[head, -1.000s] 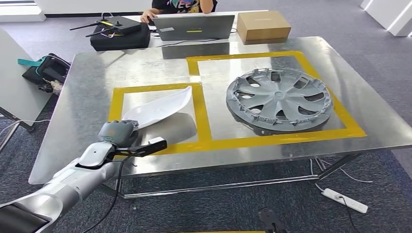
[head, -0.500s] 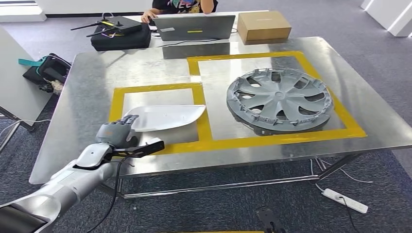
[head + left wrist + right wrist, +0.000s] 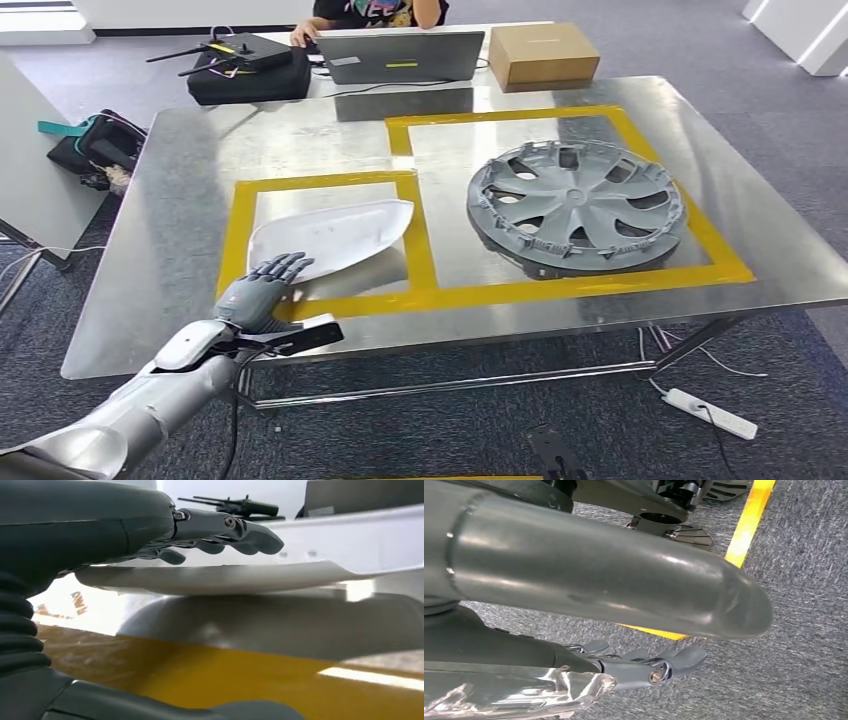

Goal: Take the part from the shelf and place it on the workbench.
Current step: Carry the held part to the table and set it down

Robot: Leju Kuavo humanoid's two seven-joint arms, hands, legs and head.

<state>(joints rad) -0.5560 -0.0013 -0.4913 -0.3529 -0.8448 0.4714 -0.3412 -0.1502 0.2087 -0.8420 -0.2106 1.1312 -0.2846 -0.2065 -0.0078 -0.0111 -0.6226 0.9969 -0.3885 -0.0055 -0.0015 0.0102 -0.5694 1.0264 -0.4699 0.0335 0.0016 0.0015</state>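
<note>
At the near edge of the workbench (image 3: 170,260), a polished sheet-metal top, the left hand (image 3: 258,293) lies with its dark fingers (image 3: 285,266) spread apart and holding nothing, their tips reaching over the near rim of the white part (image 3: 330,232). Whether the tips touch the rim cannot be told from either view. The white part, a smooth, glossy moulded shell with one tapered end, rests on the bench inside the smaller yellow tape frame (image 3: 237,225). Beyond it to the right, a grey plastic wheel cover (image 3: 575,205), round and spoked with a notched rim, sits within the larger yellow tape frame (image 3: 715,240). Farther back stand a grey laptop (image 3: 398,54), a brown cardboard box (image 3: 542,51) and a black case (image 3: 247,75). Down by the carpeted floor (image 3: 804,645), the right hand (image 3: 644,665) hangs with fingers apart, empty.
</note>
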